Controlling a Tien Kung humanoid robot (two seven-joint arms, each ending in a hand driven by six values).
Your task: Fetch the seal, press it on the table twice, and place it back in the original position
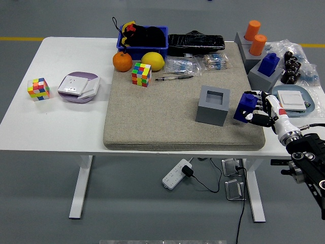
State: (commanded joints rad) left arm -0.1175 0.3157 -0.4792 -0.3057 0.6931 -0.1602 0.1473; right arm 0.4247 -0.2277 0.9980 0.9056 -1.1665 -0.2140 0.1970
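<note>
My right hand comes in from the lower right and is shut on a blue seal. It holds the seal low over the right edge of the beige mat, just right of a grey hollow box. I cannot tell whether the seal's base touches the mat. A grey holder at the back right carries another blue seal and two orange seals. My left arm is out of view.
On the mat's far side lie an orange, a lemon, a colour cube, pens and a blue basket. A second cube and a purple-white device sit at the left. A plate lies behind my hand.
</note>
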